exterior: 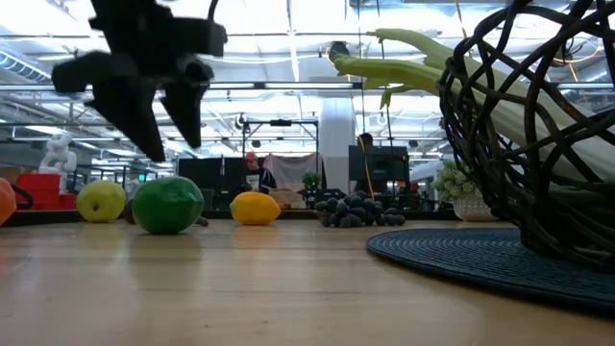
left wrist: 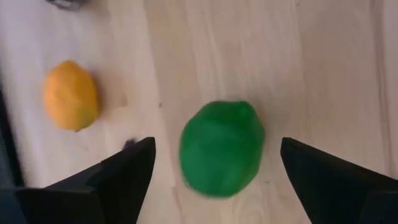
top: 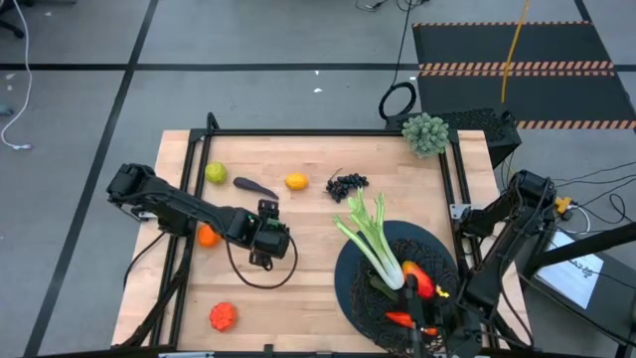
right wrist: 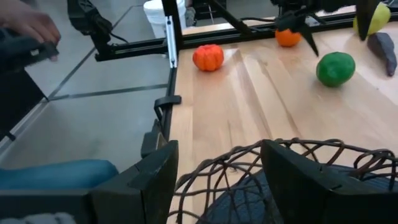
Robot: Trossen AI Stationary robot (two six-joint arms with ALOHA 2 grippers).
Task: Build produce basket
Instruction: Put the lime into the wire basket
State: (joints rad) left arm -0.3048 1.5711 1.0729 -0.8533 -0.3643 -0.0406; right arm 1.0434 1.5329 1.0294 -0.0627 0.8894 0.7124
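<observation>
A pale wooden table [top: 298, 288] framed by black rails is seen on a grey floor, with a hall of shelving and lights behind it. The left gripper [exterior: 159, 120] is held above a round green toy lime [left wrist: 221, 148], its two dark fingers [left wrist: 124, 177] spread wide to either side without touching it. The large round black wire-mesh basket [top: 363, 288] is set on the table's right side, with a long green-white celery stalk [top: 373, 239] leaning out over its rim. The right gripper [right wrist: 214, 180] is held just over the basket's edge, its jaws parted with nothing between them. A yellow lemon [top: 296, 181] and dark grapes [top: 347, 184] are left on the wood farther back.
</observation>
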